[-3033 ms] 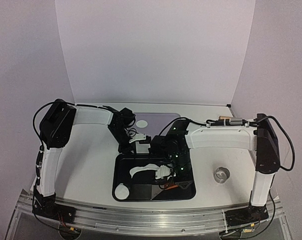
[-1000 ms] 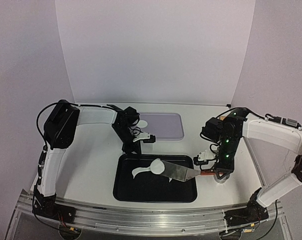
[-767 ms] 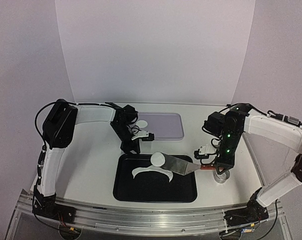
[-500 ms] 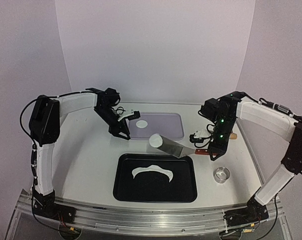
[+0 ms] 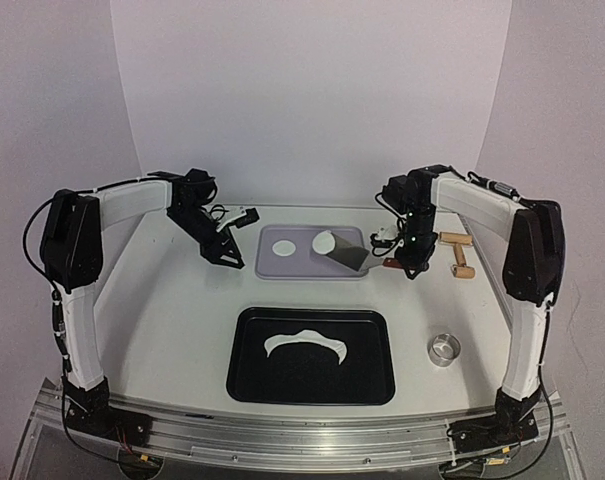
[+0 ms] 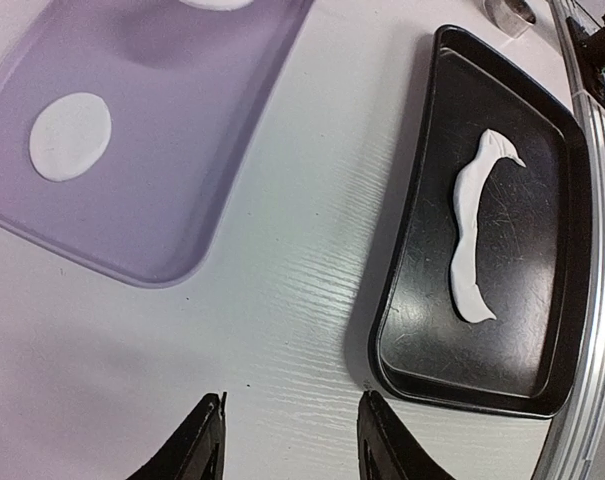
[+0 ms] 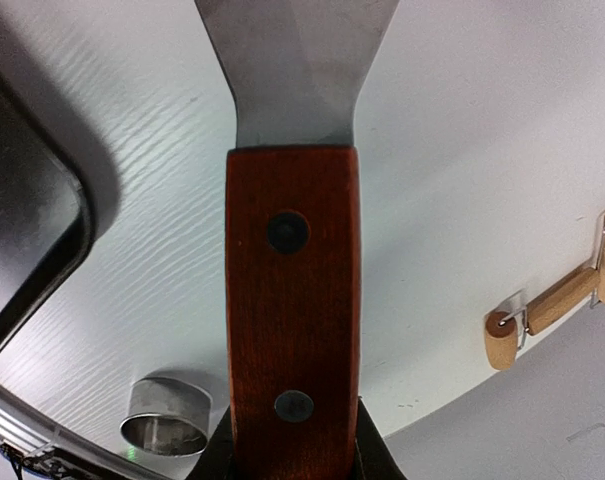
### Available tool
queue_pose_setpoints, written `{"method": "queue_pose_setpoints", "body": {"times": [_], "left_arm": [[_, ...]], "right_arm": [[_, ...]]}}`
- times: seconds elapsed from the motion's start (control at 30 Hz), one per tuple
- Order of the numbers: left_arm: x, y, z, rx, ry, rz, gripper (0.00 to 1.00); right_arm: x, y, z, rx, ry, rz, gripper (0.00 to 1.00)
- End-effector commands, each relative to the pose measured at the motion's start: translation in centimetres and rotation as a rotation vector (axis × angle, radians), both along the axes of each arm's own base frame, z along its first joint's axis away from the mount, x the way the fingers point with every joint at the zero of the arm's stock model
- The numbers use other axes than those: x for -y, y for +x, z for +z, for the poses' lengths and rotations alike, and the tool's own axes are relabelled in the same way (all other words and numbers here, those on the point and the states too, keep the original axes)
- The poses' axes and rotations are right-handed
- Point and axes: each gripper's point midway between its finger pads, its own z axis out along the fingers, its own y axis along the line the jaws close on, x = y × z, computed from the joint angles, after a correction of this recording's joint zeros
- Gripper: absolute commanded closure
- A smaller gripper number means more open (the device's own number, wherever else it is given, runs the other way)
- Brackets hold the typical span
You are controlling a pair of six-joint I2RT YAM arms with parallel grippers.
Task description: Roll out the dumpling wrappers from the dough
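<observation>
Since the dumpling wrapper [image 5: 324, 242] looks thin and limp, we support it from beneath on the spatula [image 5: 350, 257] our right gripper [image 5: 402, 262] clamps; our left gripper [image 6: 292, 425] stands apart, empty.

White wood-grain table [image 5: 172, 310] is carrying four things, w/ a black tray [image 5: 302, 380] sitting front-centre. A pale purple tray [image 5: 282, 266] is lying just behind the black tray, apart from it. A small metal ring [image 5: 443, 349] is standing near the black tray's right side & a wooden roller [image 5: 458, 255] is lying well off to its rear-right.
</observation>
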Motion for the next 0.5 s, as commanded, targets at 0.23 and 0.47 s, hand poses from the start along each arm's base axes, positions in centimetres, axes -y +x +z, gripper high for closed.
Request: {"method": "queue_pose_setpoints", "body": {"times": [0.23, 0.47], "left_arm": [[-0.7, 0.3, 2.1, 0.053, -0.031, 0.026, 0.55], [-0.6, 0.5, 2.0, 0.046, -0.033, 0.026, 0.54]], "right_arm": [[2.4, 6.3, 1.1, 0.19, -0.188, -0.05, 1.0], [2.2, 7.1, 0.5, 0.219, -0.274, 0.036, 1.0]]}}
